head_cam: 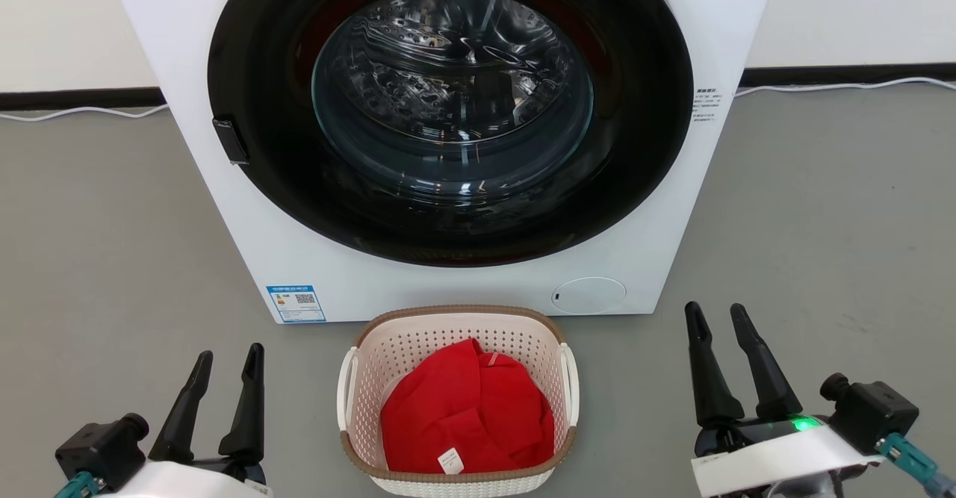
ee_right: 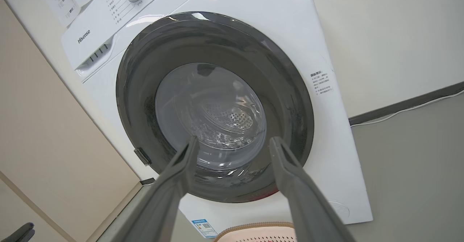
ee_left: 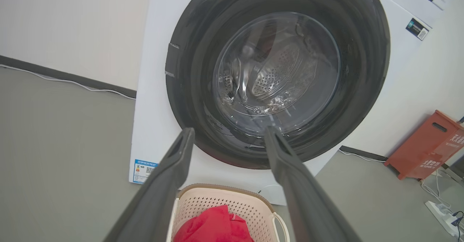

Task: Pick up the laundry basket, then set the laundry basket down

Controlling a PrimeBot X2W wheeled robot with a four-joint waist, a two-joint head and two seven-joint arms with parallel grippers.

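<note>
The laundry basket (head_cam: 388, 349), cream-white and perforated with a brown rim and white side handles, stands on the grey floor just before the washer; a red garment (head_cam: 467, 408) lies inside it. In the left wrist view the laundry basket (ee_left: 217, 202) sits low between the fingers, and its rim (ee_right: 253, 227) peeks in at the bottom of the right wrist view. My left gripper (head_cam: 228, 360) is open at the lower left, well clear of the basket's left handle. My right gripper (head_cam: 717, 315) is open at the lower right, apart from the right handle. Both hold nothing.
A white front-loading washer (head_cam: 657, 50) with a shut dark round door (head_cam: 448, 110) rises right behind the basket. White cables run along the wall base. A red box (ee_left: 427, 146) and a power strip (ee_left: 444, 213) sit on the floor beyond the washer's right side.
</note>
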